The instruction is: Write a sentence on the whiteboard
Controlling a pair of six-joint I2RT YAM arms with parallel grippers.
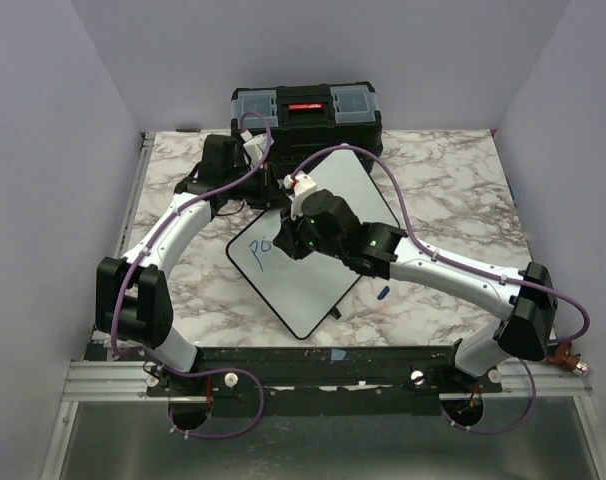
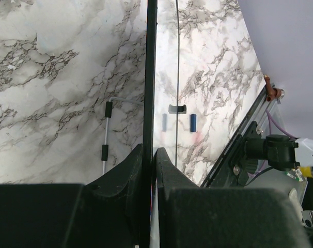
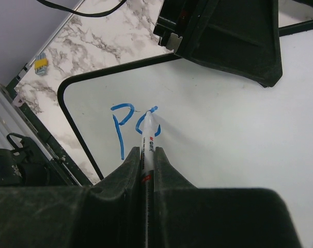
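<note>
On the whiteboard (image 3: pixel 223 129): the sentence (image 3: pixel 120 129) is found only just begun in blue strokes; a capital "P" is fully drawn, and a second, rounded letter beside it is partly formed and partly covered by the tip of the marker (image 3: pixel 149 139)
Sentence position: the letters are set near one rounded corner of the whiteboard, close to its thin black frame, with the rest of the white surface left bare
Marker: a white barrel with red print is seen, its tip laid against the whiteboard at the second letter's blue stroke
Right gripper (image 3: pixel 147 157): its fingers are closed on the marker's barrel, which is clamped between them, and it is held over the written corner of the whiteboard
Left gripper (image 2: pixel 149 155): its fingers are pinched onto the whiteboard's black frame edge, one finger on each face; from the right wrist it is seen as a dark body on the far edge, beyond the letters
Whiteboard placement: the glossy board is set cornerwise on the table (image 1: pixel 433 180)
Table: a marble-patterned top is spread under the whiteboard and is shown on every side of it
Blue cap (image 1: pixel 382 292): it is laid on the table near the whiteboard's right-hand edge, apart from the frame; its reflection is caught in the board's gloss in the left wrist view
Toolbox (image 1: pixel 305 110): a black box with clear lid compartments and a red strip on top is placed beyond the whiteboard's far corner
</note>
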